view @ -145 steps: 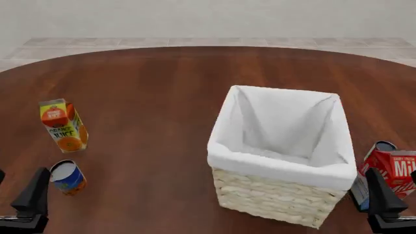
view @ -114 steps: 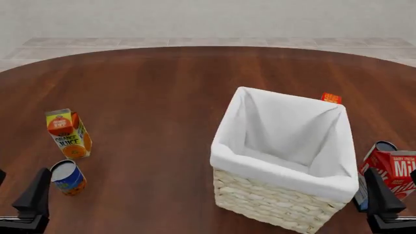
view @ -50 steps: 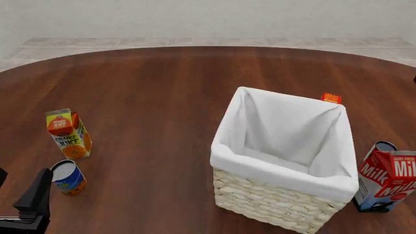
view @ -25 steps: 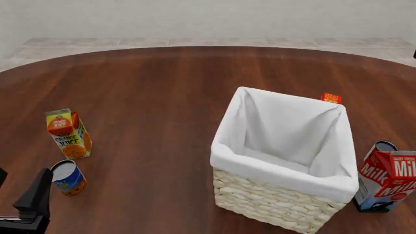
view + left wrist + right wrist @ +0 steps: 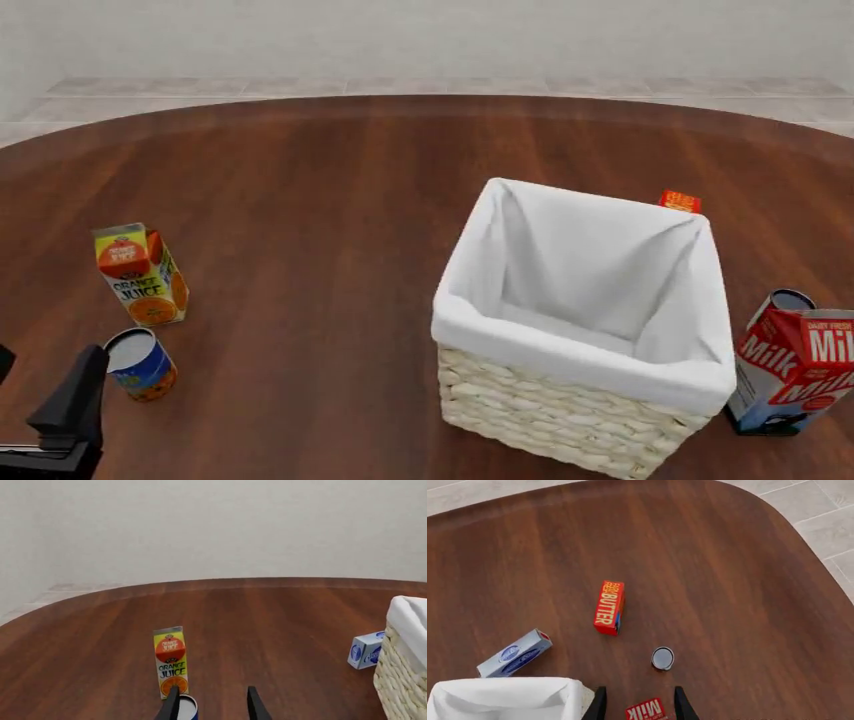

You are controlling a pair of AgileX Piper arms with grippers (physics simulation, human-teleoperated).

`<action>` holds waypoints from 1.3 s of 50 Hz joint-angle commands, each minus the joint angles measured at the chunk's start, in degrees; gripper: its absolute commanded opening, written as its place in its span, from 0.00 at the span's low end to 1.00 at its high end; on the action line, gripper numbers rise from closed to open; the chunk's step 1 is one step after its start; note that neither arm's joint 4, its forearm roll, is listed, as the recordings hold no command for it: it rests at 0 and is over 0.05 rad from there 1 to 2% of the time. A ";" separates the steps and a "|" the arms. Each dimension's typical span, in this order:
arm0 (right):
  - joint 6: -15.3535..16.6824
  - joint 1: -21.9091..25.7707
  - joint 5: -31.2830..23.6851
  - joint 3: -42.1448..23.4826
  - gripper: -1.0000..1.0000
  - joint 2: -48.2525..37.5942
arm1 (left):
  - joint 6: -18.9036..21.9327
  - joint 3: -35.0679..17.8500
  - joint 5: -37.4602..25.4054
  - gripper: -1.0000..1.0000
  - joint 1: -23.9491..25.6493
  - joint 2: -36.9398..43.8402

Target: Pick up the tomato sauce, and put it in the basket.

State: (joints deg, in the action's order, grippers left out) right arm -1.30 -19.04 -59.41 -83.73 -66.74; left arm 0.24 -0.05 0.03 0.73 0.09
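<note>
Round brown table [image 5: 334, 200] under a pale wall. Basket [image 5: 581, 395] right of centre in the front view; can [image 5: 662, 658] seen end-on in the right wrist view's lower middle, beside the milk [image 5: 647, 710]. Left gripper [image 5: 212, 704] spread, empty. Right gripper [image 5: 637, 702] likewise parted, high above, gripping nothing.

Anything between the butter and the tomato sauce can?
No. The right wrist view shows only bare table between the butter and the can.
</note>
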 commanded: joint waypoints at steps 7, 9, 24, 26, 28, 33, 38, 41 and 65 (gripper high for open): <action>0.95 -1.99 3.08 2.68 1.00 -3.67 | 0.02 0.01 0.02 1.00 0.00 0.00; 0.78 -1.76 3.74 2.86 1.00 -4.13 | 0.02 0.00 0.02 1.00 0.00 0.00; 1.19 -2.32 8.04 5.13 1.00 -7.78 | 0.02 -0.02 0.04 1.00 0.01 0.05; 1.41 -2.61 8.38 5.22 1.00 -8.19 | 0.00 -0.02 0.05 1.00 0.01 0.07; 1.56 -2.74 8.70 5.35 1.00 -8.44 | 0.02 -0.03 0.07 1.00 0.01 0.08; 1.68 -3.32 9.41 5.90 1.00 -8.95 | 0.01 -1.98 -0.91 1.00 0.02 1.06; 2.06 -4.12 10.09 6.59 1.00 -9.58 | 0.01 -0.14 -0.05 1.00 0.02 0.09; 2.06 -4.11 10.43 7.16 1.00 -9.85 | 0.01 -1.81 -1.05 1.00 0.02 0.75; 2.44 -4.81 14.51 11.00 1.00 -12.83 | 0.01 -0.24 -0.21 1.00 0.05 0.02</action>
State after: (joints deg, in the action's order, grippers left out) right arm 1.01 -23.44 -46.42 -74.05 -78.28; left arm 0.25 -1.24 -0.96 0.77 0.27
